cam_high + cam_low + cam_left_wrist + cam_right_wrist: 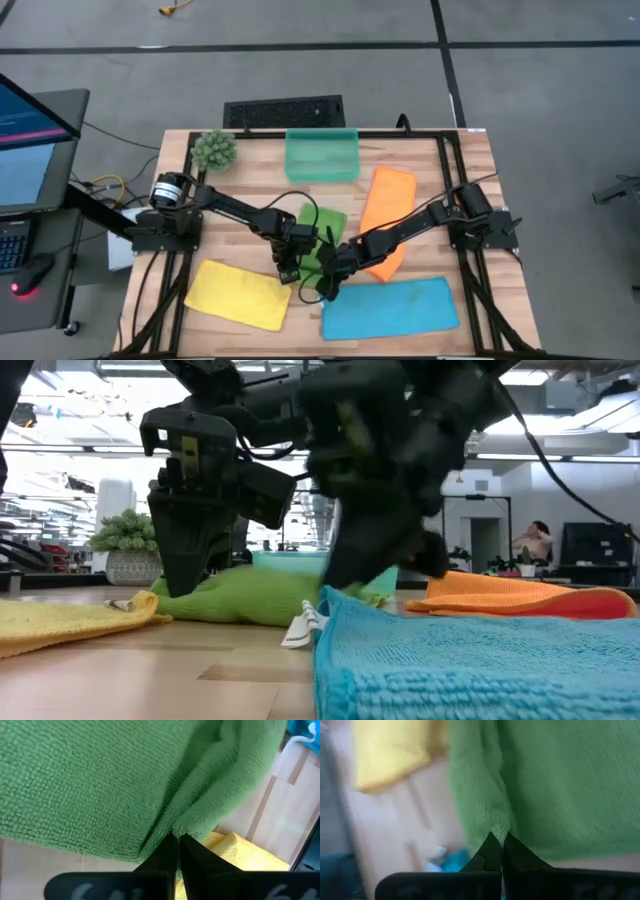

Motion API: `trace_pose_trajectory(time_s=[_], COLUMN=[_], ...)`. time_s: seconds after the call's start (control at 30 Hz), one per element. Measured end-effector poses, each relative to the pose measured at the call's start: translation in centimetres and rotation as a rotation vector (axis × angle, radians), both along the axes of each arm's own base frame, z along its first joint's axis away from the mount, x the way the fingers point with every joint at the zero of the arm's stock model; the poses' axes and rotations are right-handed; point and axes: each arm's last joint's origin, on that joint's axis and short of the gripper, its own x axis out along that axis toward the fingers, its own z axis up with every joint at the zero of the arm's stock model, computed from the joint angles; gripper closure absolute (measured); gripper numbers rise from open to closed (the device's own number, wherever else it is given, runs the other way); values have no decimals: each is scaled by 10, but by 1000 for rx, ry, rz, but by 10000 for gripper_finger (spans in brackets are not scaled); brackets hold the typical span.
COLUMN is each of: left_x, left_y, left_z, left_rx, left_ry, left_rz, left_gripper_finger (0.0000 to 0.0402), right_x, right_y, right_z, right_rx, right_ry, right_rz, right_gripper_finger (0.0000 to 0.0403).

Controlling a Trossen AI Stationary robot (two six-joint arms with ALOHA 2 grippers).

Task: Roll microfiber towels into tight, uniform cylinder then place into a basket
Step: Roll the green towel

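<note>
Green towel [325, 232] lies mid-table, its near edge pinched by both grippers: left gripper [287, 270] at its 7 o'clock corner, right gripper [331, 282] at 5 o'clock (rolling just starting). Next, they should curl it evenly toward the teal basket [322, 156] at 12 o'clock.

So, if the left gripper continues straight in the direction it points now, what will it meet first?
The green towel. The left gripper is already closed on that towel's edge, so the cloth lies directly ahead of its tips. Beyond it a corner of the yellow towel shows, probably lower on the table, though depth is unclear.
</note>
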Motion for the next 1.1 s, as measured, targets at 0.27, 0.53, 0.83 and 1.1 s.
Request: trace_pose_trajectory(time_s=[0.27,0.53,0.83,1.1], left_x=[0,-1,-1,-1], left_y=[0,1,1,1], left_z=[0,-1,-1,-1], left_rx=[25,34,38,43], left_ry=[5,13,19,16], left_rz=[13,21,32,29], left_gripper_finger=[401,401,401,401], right_x=[-2,-2,-1,-8], right_y=[-2,-4,-11,-14], right_z=[-1,-1,1,16], right_rx=[-1,-7,1,-31], right_ry=[30,29,34,47], right_rz=[-3,7,-7,-14], right_gripper_finger=[393,339,259,251])
